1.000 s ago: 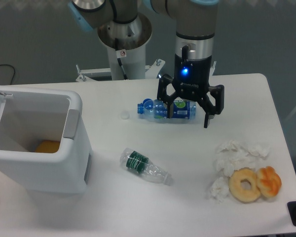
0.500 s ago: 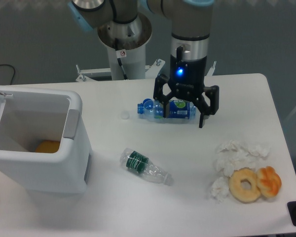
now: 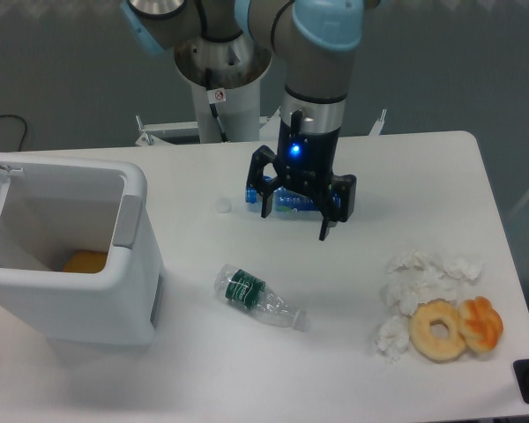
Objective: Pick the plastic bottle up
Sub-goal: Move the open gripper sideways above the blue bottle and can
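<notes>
The plastic bottle point(image 3: 259, 298) is clear with a dark green label band and lies on its side on the white table point(image 3: 335, 370), cap end toward the lower right. My gripper point(image 3: 296, 222) hangs open up and to the right of it, well apart, fingers pointing down with nothing between them. Just behind the gripper lies a blue-tinted bottle point(image 3: 286, 199), mostly hidden by the gripper body.
A white bin point(image 3: 66, 251) with its lid open stands at the left, an orange item inside. Crumpled tissues point(image 3: 419, 286), a doughnut point(image 3: 438, 330) and an orange pastry point(image 3: 481, 322) lie at the right. A small white cap point(image 3: 223, 204) sits near the blue bottle.
The gripper has moved left by about a hand's width and turned somewhat, staying open. The bottles have not moved.
</notes>
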`<action>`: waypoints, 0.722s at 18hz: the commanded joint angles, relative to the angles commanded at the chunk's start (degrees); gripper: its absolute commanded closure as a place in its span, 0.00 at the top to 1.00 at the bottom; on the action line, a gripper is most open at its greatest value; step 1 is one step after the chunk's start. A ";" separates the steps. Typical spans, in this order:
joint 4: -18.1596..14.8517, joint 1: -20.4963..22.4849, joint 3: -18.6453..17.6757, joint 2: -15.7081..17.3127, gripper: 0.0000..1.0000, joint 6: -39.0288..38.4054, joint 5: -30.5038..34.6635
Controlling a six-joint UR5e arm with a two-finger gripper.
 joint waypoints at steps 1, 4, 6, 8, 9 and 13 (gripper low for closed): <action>0.00 -0.26 -1.15 0.53 1.00 2.46 1.41; -0.09 -0.97 -2.13 -0.08 1.00 6.96 2.12; -0.09 -1.32 -1.69 -1.13 1.00 7.06 3.52; -0.09 -2.46 -1.60 -1.84 1.00 6.97 4.93; -0.09 -2.72 -1.60 -2.10 1.00 6.80 5.89; 0.00 -4.48 -1.42 -3.42 1.00 5.31 9.59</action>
